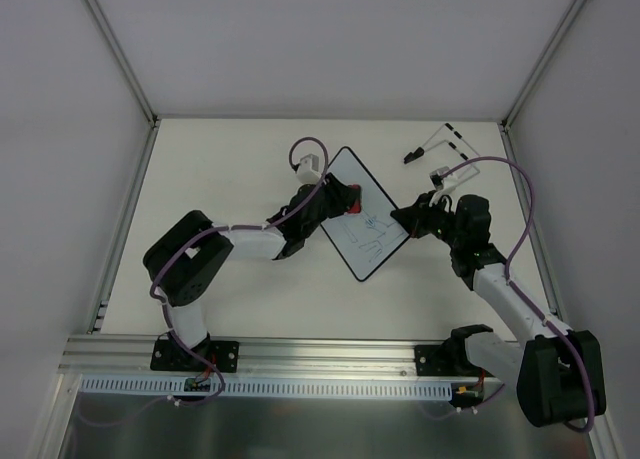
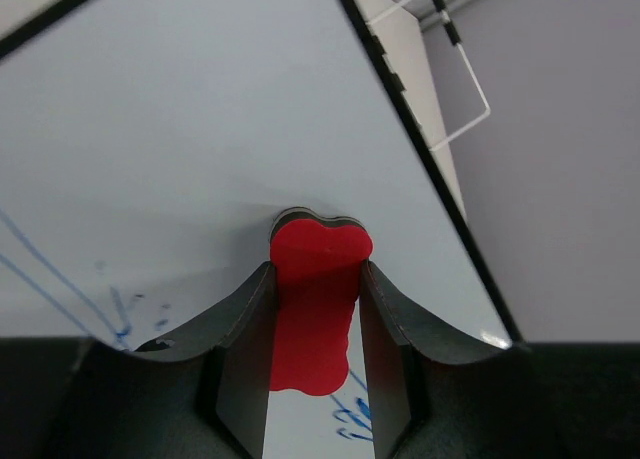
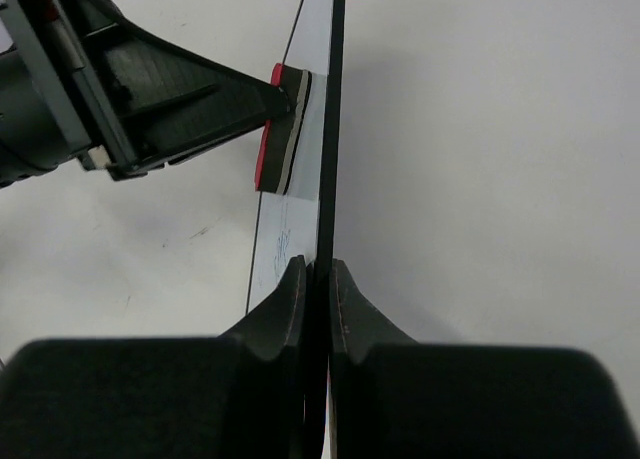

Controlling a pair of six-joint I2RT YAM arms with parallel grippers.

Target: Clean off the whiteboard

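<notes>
Showing blue marker scribble toward its 5 o'clock end, whiteboard [image 1: 372,211] sits diamond-wise near centre of surface [image 1: 230,169]. Red eraser [image 1: 353,202] flat against board face, pinched by left pincer [image 1: 346,199]; that arm reaches in from 9 o'clock, elbow bent. Right pincer [image 1: 405,222] clamped on board's 3 o'clock rim, arm bending in from 4 o'clock. Wire stand [image 1: 452,149] at 1 o'clock.

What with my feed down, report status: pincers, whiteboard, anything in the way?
Left pincer shut on red eraser, pad against whiteboard. Right pincer shut on whiteboard's edge. Blue marker lines not yet wiped. Nothing blocking.
</notes>
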